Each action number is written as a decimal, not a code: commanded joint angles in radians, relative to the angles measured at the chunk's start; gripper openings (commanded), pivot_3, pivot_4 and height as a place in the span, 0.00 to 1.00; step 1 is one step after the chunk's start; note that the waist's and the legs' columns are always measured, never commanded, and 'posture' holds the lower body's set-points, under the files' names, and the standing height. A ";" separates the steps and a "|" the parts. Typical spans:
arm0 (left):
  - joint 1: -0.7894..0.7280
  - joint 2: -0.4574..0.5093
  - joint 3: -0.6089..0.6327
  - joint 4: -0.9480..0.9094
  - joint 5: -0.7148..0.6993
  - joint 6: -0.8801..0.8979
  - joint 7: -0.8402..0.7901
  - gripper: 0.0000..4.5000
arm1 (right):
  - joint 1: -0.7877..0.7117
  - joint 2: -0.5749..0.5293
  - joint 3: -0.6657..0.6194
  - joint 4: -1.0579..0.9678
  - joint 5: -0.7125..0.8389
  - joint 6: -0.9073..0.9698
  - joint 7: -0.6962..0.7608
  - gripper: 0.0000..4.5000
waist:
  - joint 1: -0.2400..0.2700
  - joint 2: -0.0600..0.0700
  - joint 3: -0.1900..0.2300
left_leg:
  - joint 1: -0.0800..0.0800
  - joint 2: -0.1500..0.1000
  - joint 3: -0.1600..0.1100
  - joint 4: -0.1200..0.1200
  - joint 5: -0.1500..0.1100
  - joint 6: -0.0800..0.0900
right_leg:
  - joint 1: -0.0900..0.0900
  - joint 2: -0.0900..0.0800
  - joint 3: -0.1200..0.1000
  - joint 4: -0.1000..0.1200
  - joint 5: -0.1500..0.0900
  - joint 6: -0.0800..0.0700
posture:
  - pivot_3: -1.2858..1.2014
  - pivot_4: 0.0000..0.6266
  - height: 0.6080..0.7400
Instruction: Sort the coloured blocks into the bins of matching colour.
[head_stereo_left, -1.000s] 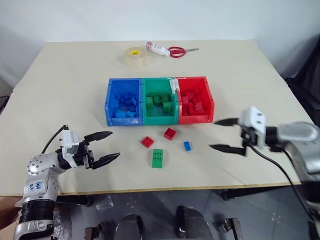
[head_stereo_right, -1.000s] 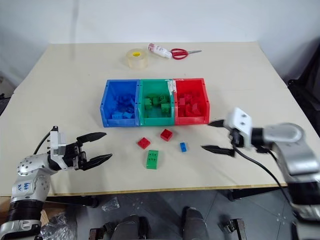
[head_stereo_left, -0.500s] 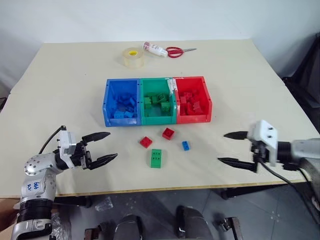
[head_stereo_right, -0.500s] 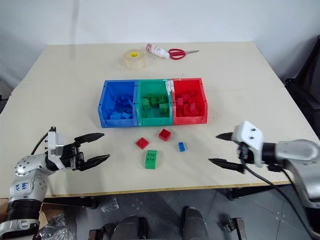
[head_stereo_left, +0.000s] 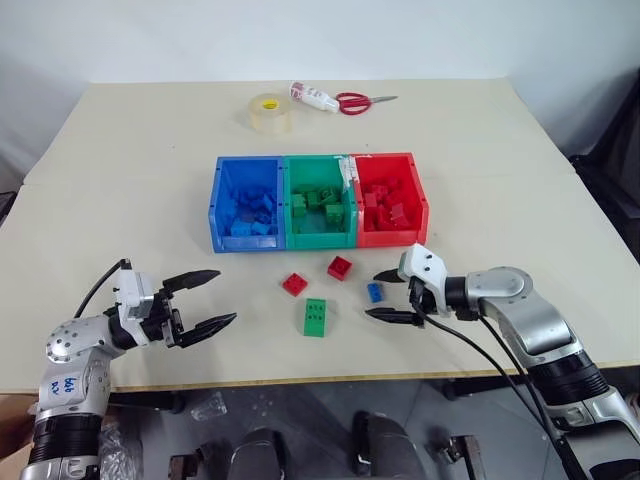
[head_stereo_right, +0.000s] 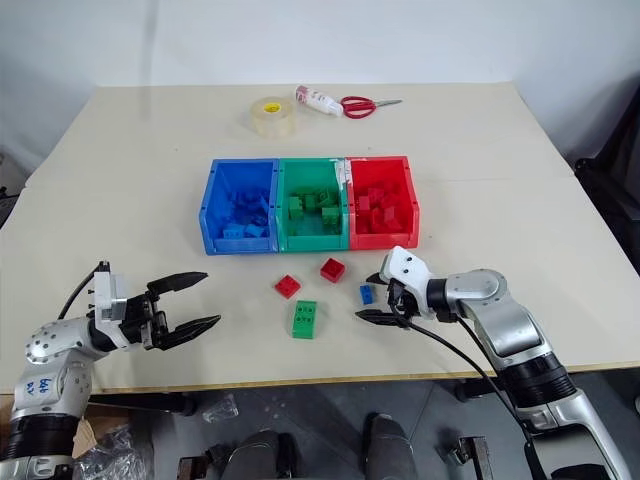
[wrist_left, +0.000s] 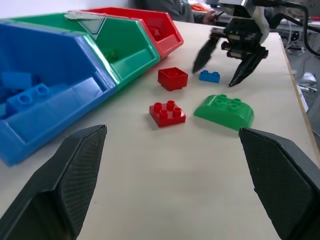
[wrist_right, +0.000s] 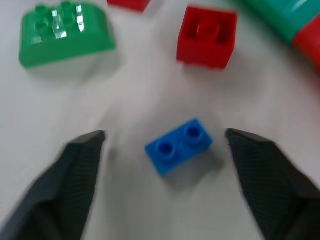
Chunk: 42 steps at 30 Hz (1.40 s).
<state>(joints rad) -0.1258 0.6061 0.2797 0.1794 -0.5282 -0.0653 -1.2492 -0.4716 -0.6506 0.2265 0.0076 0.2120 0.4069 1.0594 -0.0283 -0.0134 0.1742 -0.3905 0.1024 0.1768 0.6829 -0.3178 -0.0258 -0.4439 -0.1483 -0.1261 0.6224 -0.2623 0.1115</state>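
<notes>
Blue bin: blue bricks inside.
Green bin: green bricks inside.
Red bin: red bricks inside.
Bench, in front of bins: two red bricks, green brick, blue brick.
Right gripper: fingers apart, straddling blue brick, not touching.
Left gripper: fingers spread wide, empty.

front: bare table | obstacles: bins, loose blocks
</notes>
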 joint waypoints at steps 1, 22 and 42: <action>0.017 0.010 0.036 -0.047 -0.032 0.001 0.015 1.00 | -0.012 0.006 -0.016 -0.007 0.004 -0.017 0.006 0.58 | 0.000 0.000 0.000 | 0.000 0.000 0.000 0.000 0.000 0.000 | 0.000 0.000 0.000 0.000 0.000 0.000 | 0.52 0.24 1.00; -0.032 -0.006 0.015 -0.012 -0.015 -0.006 0.027 1.00 | -0.515 0.381 0.019 0.317 -0.041 -0.215 -0.096 0.33 | -0.012 0.000 0.000 | 0.000 0.001 0.001 -0.001 0.000 -0.001 | -0.001 0.001 0.000 0.002 -0.001 -0.001 | 0.52 0.24 1.00; -0.043 -0.026 0.003 -0.010 -0.013 -0.024 0.041 1.00 | -0.729 0.563 -0.056 0.826 -0.147 -0.573 -0.193 0.99 | -0.033 0.001 0.000 | 0.000 0.001 0.000 -0.002 0.001 -0.002 | -0.001 0.001 -0.001 0.002 -0.001 -0.001 | 0.52 0.24 1.00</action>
<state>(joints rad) -0.1755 0.5821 0.2699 0.1769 -0.5304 -0.0766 -1.2124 -1.2173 -0.0666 0.1901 0.9051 0.0360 -0.1845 0.8260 -0.0618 -0.0127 0.1746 -0.3907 0.1031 0.1771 0.6812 -0.3172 -0.0273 -0.4448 -0.1477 -0.1267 0.6241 -0.2628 0.1106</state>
